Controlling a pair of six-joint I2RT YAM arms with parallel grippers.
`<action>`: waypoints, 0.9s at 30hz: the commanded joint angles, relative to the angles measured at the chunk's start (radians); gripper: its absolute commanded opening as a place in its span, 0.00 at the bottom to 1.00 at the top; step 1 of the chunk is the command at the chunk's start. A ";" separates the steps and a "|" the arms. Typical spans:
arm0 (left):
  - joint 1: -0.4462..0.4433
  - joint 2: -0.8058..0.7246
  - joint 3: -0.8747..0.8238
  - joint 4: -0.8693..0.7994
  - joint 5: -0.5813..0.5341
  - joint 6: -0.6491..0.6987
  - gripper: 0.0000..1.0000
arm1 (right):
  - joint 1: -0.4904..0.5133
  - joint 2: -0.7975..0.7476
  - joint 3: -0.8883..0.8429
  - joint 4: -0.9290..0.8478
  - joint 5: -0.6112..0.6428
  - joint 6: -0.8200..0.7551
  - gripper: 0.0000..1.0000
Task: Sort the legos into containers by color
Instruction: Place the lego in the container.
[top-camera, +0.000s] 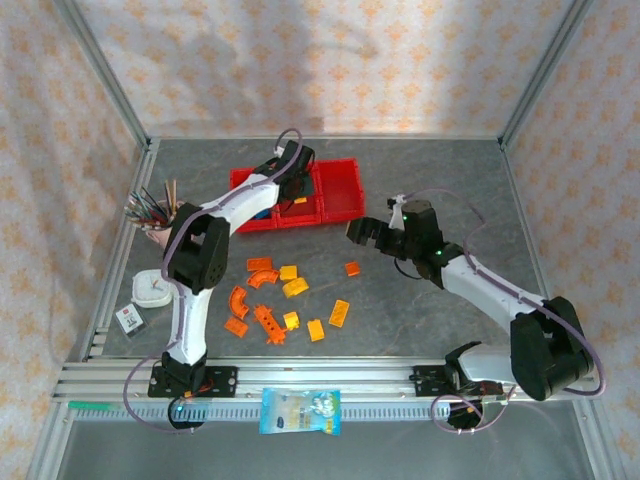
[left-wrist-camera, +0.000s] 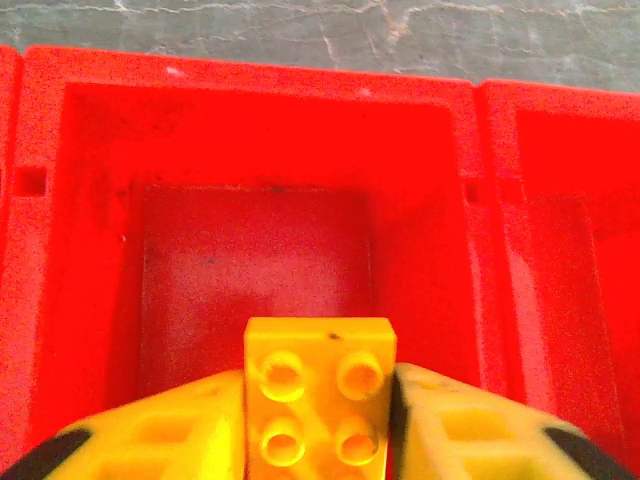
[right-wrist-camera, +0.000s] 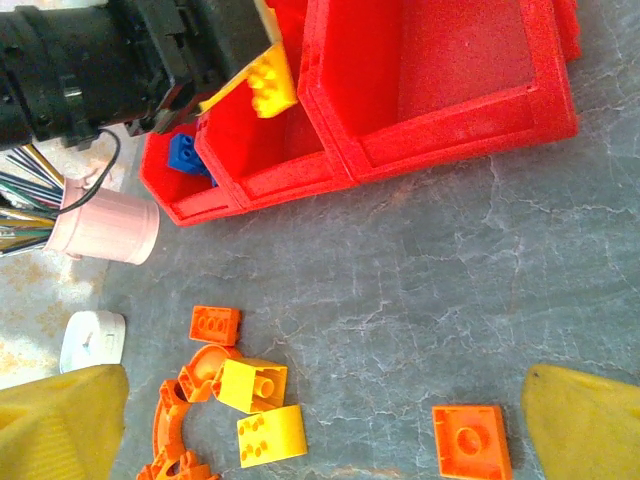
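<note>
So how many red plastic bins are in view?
3, in a row: left bin holds a blue plastic brick, middle bin sits under the left gripper gripping a yellow brick, right bin beside it.

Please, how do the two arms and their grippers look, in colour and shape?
Both arms, left arm and right arm, have white links, bulky black joints and a thin lilac cable looped alongside. The left gripper and right gripper have broad yellow fingers; the left one's turn black at the base.
</note>
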 joint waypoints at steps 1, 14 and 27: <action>0.000 0.011 0.087 -0.054 -0.041 0.006 0.45 | -0.008 0.002 0.036 0.014 0.019 -0.019 1.00; -0.031 -0.273 -0.180 0.003 -0.025 -0.010 0.47 | 0.001 -0.035 0.049 -0.071 0.015 -0.078 1.00; -0.171 -0.582 -0.603 -0.028 -0.091 -0.143 0.54 | 0.146 -0.041 -0.022 -0.152 0.068 -0.126 1.00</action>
